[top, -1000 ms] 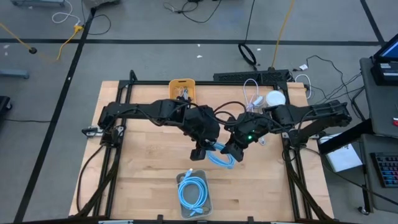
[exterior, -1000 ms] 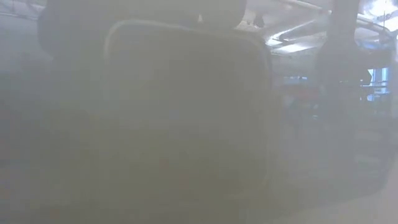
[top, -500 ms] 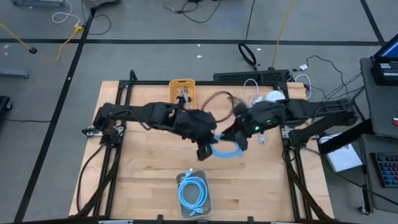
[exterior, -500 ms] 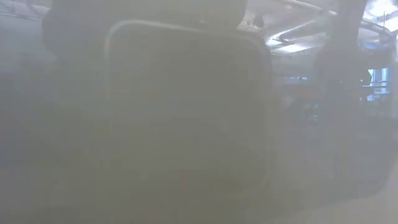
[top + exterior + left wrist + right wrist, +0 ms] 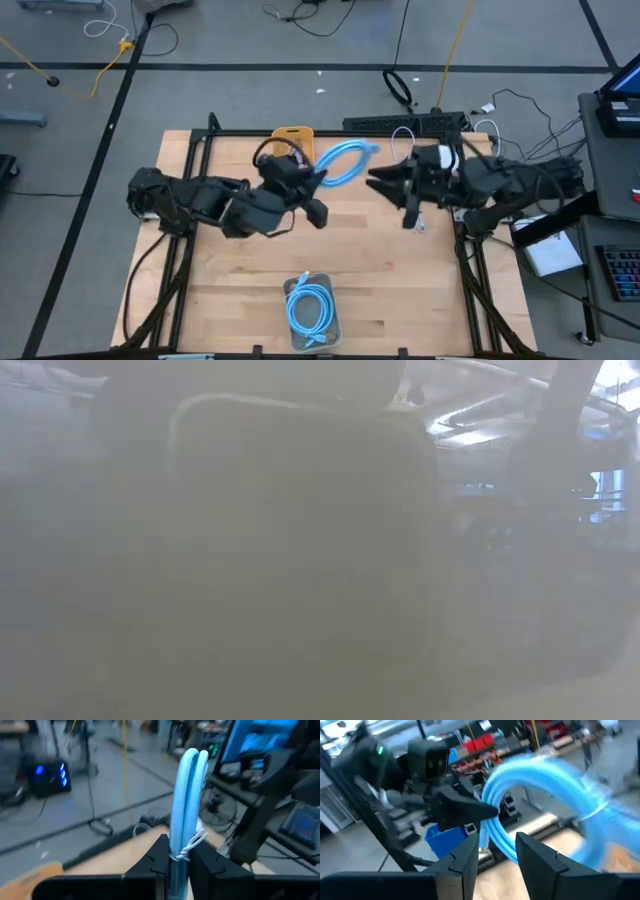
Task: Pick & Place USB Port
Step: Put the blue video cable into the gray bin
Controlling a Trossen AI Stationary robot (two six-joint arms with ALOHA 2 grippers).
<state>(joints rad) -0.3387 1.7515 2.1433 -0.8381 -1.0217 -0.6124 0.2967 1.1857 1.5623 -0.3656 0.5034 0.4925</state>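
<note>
A light-blue USB cable, coiled into a long loop (image 5: 345,162) and bound with a white twist tie (image 5: 192,844), is held in the air over the far middle of the table. My left gripper (image 5: 313,185) is shut on it. My right gripper (image 5: 375,182) is open and stands just to the right of the loop, pointing at it. In the right wrist view the loop (image 5: 540,785) shows ahead of its spread fingers. The low view is fogged and shows nothing of this. My left gripper pinches one end of the cable's loop (image 5: 176,857), by the twist tie, between its two fingers (image 5: 152,862). The fingers lie roughly level and point toward the table's right and far side. The loop runs straight on from them, along their line, and is lifted clear of the table.
A clear container (image 5: 322,325) with another coiled blue cable (image 5: 312,308) stands at the near edge. An orange tray (image 5: 292,137) sits at the far edge. White cables (image 5: 405,145) and a white round thing (image 5: 441,157) lie at the far right. Bare wood lies in the middle.
Both grippers were together over the table's middle with the cable between them. The left gripper has since risen and drawn back toward the left and far edge, tipping up and carrying the cable aloft. The right gripper has pulled away toward the right, far side, apart from the cable.
</note>
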